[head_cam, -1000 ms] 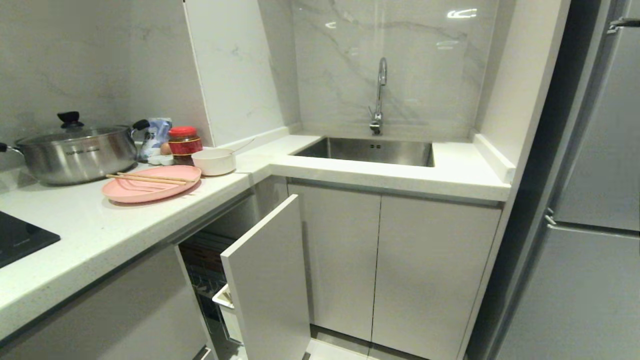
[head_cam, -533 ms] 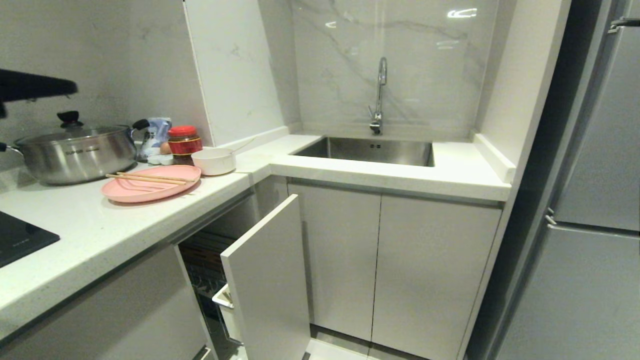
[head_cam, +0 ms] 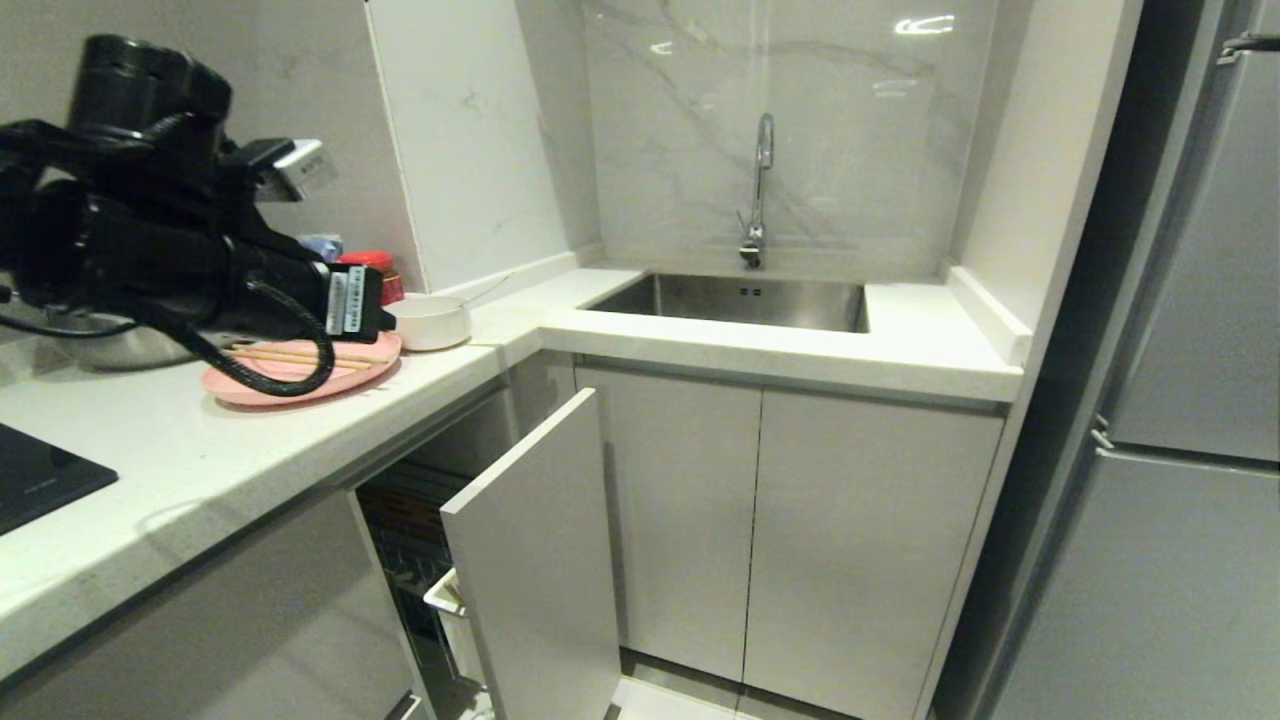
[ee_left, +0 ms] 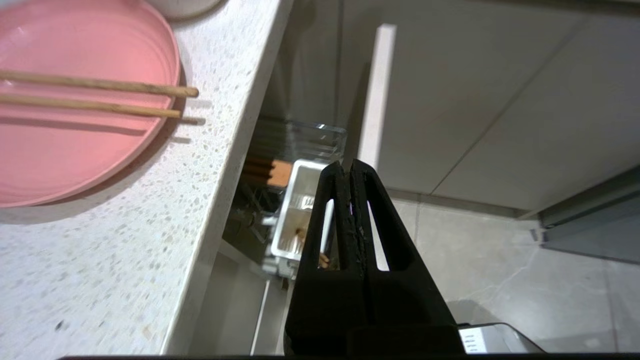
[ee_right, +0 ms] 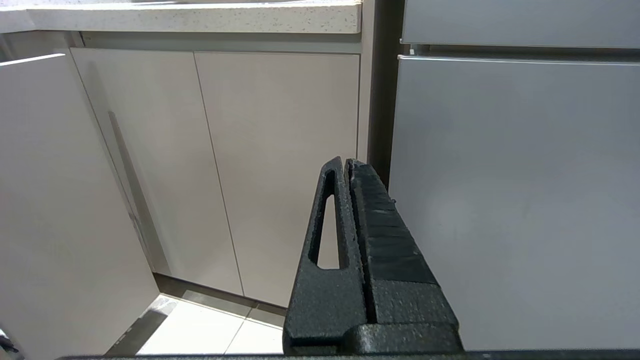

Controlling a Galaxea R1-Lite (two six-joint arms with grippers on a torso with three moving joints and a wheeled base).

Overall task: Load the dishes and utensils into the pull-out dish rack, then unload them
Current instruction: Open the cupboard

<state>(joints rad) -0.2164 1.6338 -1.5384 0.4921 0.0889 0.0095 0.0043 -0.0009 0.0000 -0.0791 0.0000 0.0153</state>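
The pale-pink plate [head_cam: 300,380] lies on the counter with the wooden chopsticks [head_cam: 300,356] across it. The cream bowl [head_cam: 428,322] stands just beyond, with a slim metal handle [head_cam: 487,291] sticking out of it. My left arm [head_cam: 170,250] hangs over the plate and hides part of it. Seen from the left wrist, the left gripper [ee_left: 348,167] is shut and empty. It hovers off the counter edge, above the rack's white cutlery box [ee_left: 295,210] and beside the plate [ee_left: 75,130] and chopsticks [ee_left: 100,97]. The pull-out dish rack stands partly out, with its front panel [head_cam: 540,560] showing. The right gripper [ee_right: 347,162] is shut and parked low.
A steel pot [head_cam: 120,345] is mostly hidden behind my left arm, with a red-lidded jar [head_cam: 372,264] next to it. A black cooktop [head_cam: 40,480] sits at the near left. The sink [head_cam: 740,300] and faucet [head_cam: 760,190] are ahead, and the fridge [head_cam: 1190,400] is at the right.
My left arm has come down into the head view from the left and now hangs over the pot and plate. The dishes and the rack panel have not moved.
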